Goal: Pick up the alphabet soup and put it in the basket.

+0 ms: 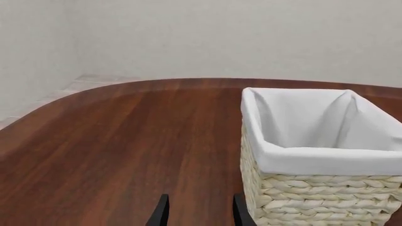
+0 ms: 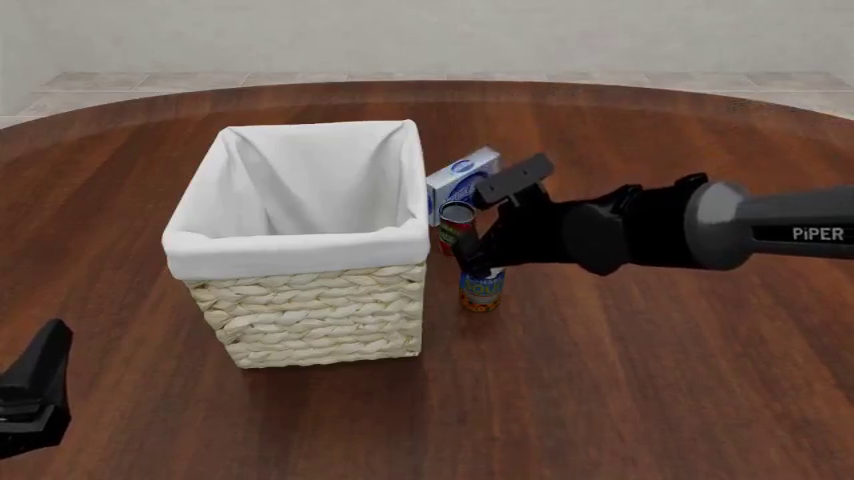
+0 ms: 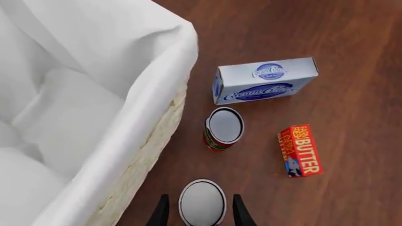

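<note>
Alphabet soup (image 3: 202, 202) between open right pincer (image 3: 201, 214) fingers (beside basket (image 3: 150, 141)).

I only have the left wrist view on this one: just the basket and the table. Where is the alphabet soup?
Observer: The alphabet soup stands upright on the table, outside the basket, near its right side in the front view.
Operator: Is the right pincer on it?
Observer: The right pincer straddles it from above, with fingers on either side and slim gaps showing.
Operator: Anything else nearby?
Observer: A second can, a cream cheese box and a butter box sit close by.
</note>
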Motion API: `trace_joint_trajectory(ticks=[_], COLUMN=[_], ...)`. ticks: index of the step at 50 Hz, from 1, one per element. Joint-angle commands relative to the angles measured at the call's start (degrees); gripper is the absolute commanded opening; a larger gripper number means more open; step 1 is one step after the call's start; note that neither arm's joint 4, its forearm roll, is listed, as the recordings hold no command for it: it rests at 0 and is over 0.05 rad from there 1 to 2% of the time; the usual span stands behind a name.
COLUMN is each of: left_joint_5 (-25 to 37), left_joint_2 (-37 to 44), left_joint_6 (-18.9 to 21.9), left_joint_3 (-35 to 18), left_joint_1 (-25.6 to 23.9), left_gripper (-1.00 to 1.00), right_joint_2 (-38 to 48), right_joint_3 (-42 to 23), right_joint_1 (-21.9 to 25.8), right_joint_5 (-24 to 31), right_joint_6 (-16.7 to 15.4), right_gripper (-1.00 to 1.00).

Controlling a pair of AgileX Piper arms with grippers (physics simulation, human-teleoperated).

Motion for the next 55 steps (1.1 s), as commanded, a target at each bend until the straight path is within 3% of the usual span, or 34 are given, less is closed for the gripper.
trace_joint_trajectory(ticks=[1,55], left_joint_5=[-0.9,1.3], left_joint_2=[1.1,-1.3], left_joint_6=[0.0,-0.1], left_joint_3=[0.0,0.0], left_joint_1=[-0.4,-0.2], left_gripper=[1.00,1.00], right_joint_2=[0.2,3.0], right_joint_3=[1.5,1.7], right_joint_1=[-0.6,-0.9], right_joint_5=[-1.0,-2.5], right_joint_6=[0.4,1.1], right_gripper=[1.00,1.00])
